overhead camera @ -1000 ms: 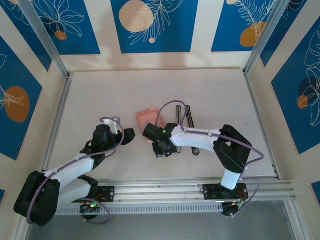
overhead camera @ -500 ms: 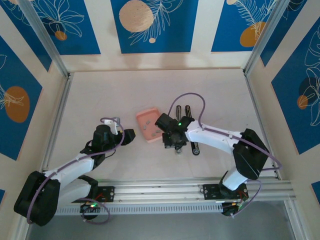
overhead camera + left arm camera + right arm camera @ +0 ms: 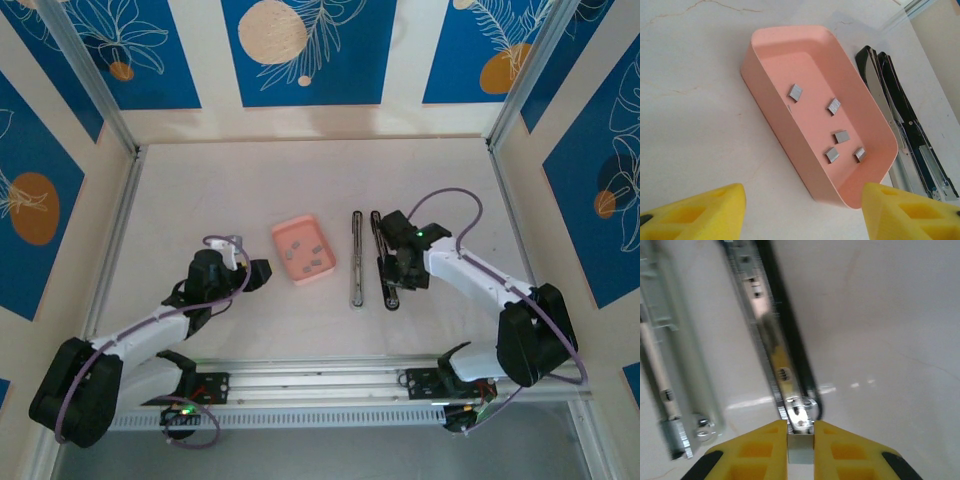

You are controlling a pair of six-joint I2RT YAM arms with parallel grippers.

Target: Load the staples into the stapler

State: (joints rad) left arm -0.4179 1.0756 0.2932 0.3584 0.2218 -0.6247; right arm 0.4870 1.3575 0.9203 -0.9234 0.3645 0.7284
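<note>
Right pincer (image 3: 800, 434) is clamped on one staple (image 3: 800, 454) at the stapler (image 3: 774, 355) rail; five staples (image 3: 841, 136) lie unloaded ahead of the parted left pincer (image 3: 802, 196).

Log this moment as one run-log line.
right gripper: shut on staple strip, above opened stapler | left gripper: open, facing pink tray | tray: five staples inside

I see two slim silver-and-black staplers opened flat, side by side, running near to far, right of centre. Five small grey staples (image 3: 841, 136) lie loose in the pink tray (image 3: 771, 114) left of them; a sixth strip (image 3: 800, 454) sits pinched in the right gripper (image 3: 800, 439).
</note>
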